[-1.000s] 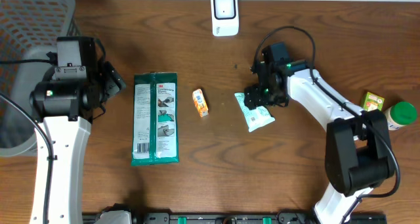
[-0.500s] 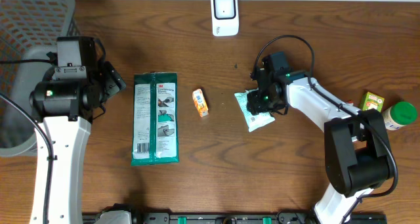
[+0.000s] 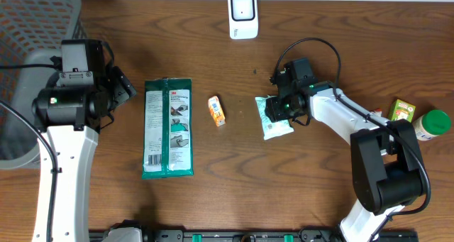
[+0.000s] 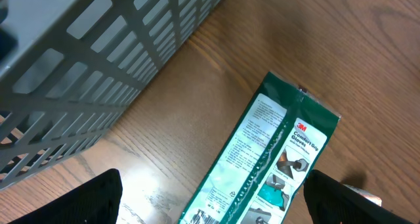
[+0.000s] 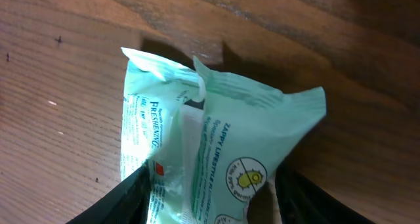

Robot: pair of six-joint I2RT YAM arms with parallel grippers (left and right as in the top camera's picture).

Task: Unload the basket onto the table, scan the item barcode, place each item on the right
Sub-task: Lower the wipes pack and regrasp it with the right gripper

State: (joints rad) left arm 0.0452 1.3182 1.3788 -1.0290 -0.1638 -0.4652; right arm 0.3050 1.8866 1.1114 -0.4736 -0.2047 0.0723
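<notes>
right tool [image 5: 210, 194] closing around mint packet [image 5: 249, 138] (arm reaching inward), left tool [image 4: 220, 201] spread wide

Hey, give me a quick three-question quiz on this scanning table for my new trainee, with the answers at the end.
1. True or false: the left gripper is open and holds nothing.
2. What lies between the 3M glove pack and the wipes packet? A) grey basket B) small orange box C) green-lidded bottle
3. Which gripper has its fingers on either side of the wipes packet?
Key: 1 true; 2 B; 3 the right gripper.
</notes>
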